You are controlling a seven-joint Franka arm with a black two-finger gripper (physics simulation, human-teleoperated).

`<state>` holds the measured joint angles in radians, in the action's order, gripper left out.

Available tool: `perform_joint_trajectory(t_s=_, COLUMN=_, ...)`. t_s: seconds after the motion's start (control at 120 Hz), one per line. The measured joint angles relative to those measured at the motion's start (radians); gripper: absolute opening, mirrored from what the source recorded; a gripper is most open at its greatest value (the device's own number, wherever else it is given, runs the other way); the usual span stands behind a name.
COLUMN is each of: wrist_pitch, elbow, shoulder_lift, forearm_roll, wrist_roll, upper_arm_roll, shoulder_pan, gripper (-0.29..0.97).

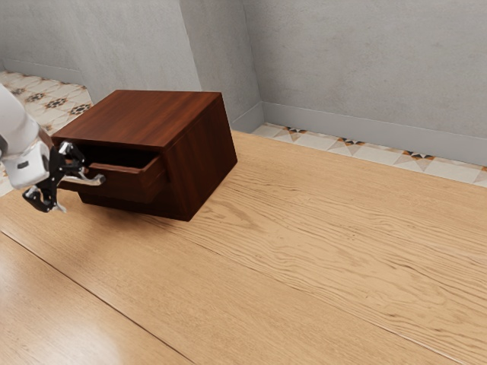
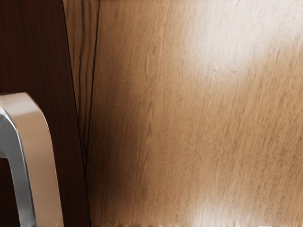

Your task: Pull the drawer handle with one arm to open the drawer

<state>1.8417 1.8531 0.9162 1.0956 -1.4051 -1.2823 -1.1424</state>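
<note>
A dark brown wooden cabinet [image 1: 163, 122] sits on a light wooden table top, turned at an angle. Its single drawer [image 1: 129, 181] is pulled out a little, and a dark gap shows above the drawer front. A silver bar handle [image 1: 93, 180] runs across the drawer front. My black gripper [image 1: 70, 176] comes in from the exterior view's left and is shut on the near end of that handle. In the wrist view the curved end of the handle [image 2: 33, 156] lies close under my hand, against the dark drawer front [image 2: 33, 47].
Light wooden table top spreads toward the exterior view's right and front. Grey walls [image 1: 365, 53] with a skirting board stand behind the cabinet, with a strip of patterned tiles [image 1: 380, 148] at their foot.
</note>
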Motion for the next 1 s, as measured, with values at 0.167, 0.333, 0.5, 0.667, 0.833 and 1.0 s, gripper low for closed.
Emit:
perform_joint_trajectory(t_s=0.167, wrist_pitch=0.003, elbow=0.067, shoulder_lift=0.004, forearm_roll=-0.011, wrist_roll=0.008, upper_arm_roll=0.056, shoulder_pan=0.085, gripper=0.54)
perform_joint_trajectory(t_s=0.333, wrist_pitch=0.014, elbow=0.131, shoulder_lift=0.005, forearm_roll=-0.027, wrist_roll=0.016, upper_arm_roll=0.099, shoulder_pan=0.158, gripper=0.56)
perform_joint_trajectory(t_s=0.5, wrist_pitch=0.026, elbow=0.189, shoulder_lift=0.011, forearm_roll=-0.037, wrist_roll=0.026, upper_arm_roll=0.138, shoulder_pan=0.23, gripper=0.57)
perform_joint_trajectory(t_s=0.667, wrist_pitch=0.037, elbow=0.239, shoulder_lift=0.014, forearm_roll=-0.052, wrist_roll=0.036, upper_arm_roll=0.183, shoulder_pan=0.298, gripper=0.53)
perform_joint_trajectory(t_s=0.833, wrist_pitch=0.044, elbow=0.294, shoulder_lift=0.031, forearm_roll=-0.059, wrist_roll=0.046, upper_arm_roll=0.231, shoulder_pan=0.366, gripper=0.52)
perform_joint_trajectory(t_s=1.0, wrist_pitch=0.047, elbow=0.31, shoulder_lift=0.038, forearm_roll=-0.067, wrist_roll=0.055, upper_arm_roll=0.257, shoulder_pan=0.404, gripper=0.56)
